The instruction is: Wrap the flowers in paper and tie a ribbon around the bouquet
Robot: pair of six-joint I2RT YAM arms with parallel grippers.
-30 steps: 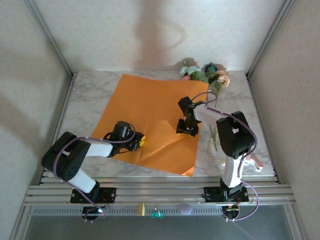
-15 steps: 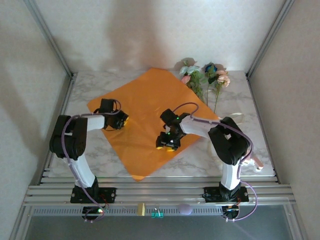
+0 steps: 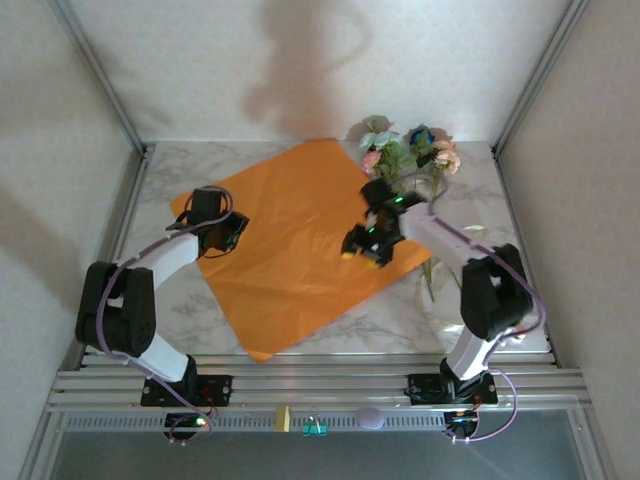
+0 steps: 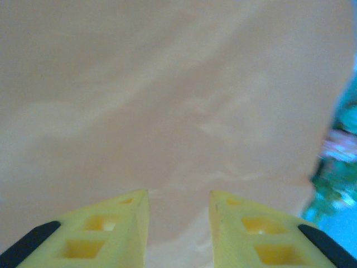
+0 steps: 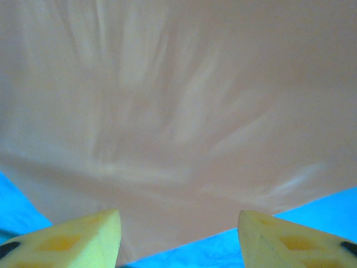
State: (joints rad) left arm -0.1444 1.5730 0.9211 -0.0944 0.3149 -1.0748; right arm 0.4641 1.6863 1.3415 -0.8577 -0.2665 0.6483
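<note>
You've got thin matt orange paper (image 3: 290, 250), lightly creased, on a smooth marble-look table (image 3: 170, 300); flowers (image 3: 400, 155) at one o'clock look like cloth.

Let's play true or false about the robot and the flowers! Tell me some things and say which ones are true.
1. The orange paper lies spread open on the table. True.
2. The flowers are already wrapped in the paper. False: they lie unwrapped at the far right of the table, by the paper's edge.
3. The left gripper and the right gripper are both over the paper. True.
4. The right gripper is squeezed shut. False: its jaws stand wide apart.
</note>
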